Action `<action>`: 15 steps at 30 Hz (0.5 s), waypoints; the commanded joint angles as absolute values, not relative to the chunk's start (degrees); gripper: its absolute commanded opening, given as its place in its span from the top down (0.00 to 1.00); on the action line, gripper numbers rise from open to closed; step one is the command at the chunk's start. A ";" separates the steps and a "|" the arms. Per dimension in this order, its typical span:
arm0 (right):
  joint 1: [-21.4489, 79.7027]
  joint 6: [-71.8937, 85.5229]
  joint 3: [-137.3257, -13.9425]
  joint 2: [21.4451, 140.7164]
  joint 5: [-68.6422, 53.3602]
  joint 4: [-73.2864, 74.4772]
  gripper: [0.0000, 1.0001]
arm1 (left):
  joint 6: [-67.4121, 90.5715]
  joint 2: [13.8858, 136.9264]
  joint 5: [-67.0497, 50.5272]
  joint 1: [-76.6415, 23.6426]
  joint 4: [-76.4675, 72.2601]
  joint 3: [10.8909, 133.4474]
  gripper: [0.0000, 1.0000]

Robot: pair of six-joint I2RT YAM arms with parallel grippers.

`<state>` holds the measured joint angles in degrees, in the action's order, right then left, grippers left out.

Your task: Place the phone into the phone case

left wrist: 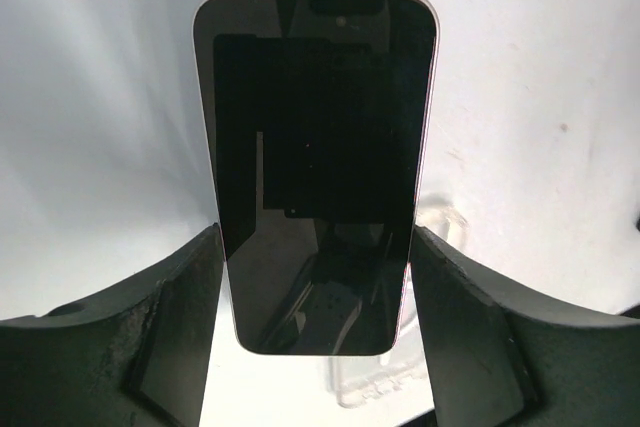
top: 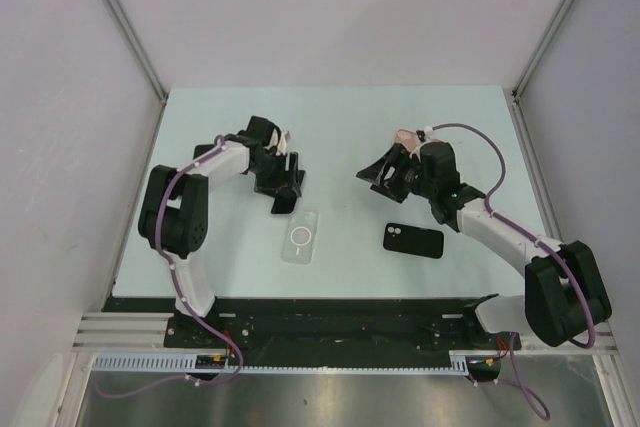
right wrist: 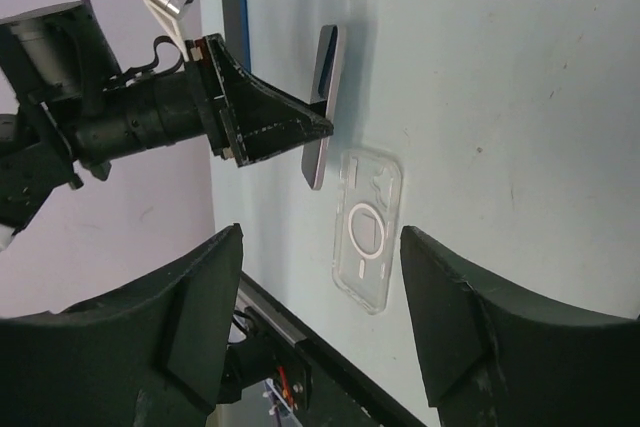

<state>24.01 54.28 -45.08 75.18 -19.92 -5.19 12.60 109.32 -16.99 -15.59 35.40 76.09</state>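
My left gripper (top: 285,185) is shut on the phone (top: 283,206), gripping its long sides. In the left wrist view the phone (left wrist: 315,147) has a dark screen and a pinkish rim, and stands between my fingers (left wrist: 170,327). The clear phone case (top: 300,237), with a white ring on it, lies flat on the table just below the phone's lower end. The case also shows under the phone in the left wrist view (left wrist: 385,387). My right gripper (top: 377,175) is open and empty, apart from both. Its view shows the phone (right wrist: 325,97) edge-on above the case (right wrist: 365,232).
A black phone-shaped slab (top: 414,240) lies flat on the table to the right of the case, near the right arm. The pale green table (top: 340,117) is walled at the back and sides. A black rail (top: 340,312) runs along the near edge.
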 commanded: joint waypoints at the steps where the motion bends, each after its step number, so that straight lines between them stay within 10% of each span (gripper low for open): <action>1: 25.75 53.27 -45.62 75.59 -19.78 -6.86 0.31 | 17.40 101.17 -17.41 -19.94 32.08 71.90 0.57; 15: 26.10 47.90 -45.70 73.92 -18.46 -0.44 0.29 | 26.19 88.60 -12.66 -30.41 28.04 57.31 0.58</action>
<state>25.98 50.11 -45.06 75.72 -19.29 -1.28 22.26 93.47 -14.37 -28.27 31.18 58.37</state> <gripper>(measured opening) 0.709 0.731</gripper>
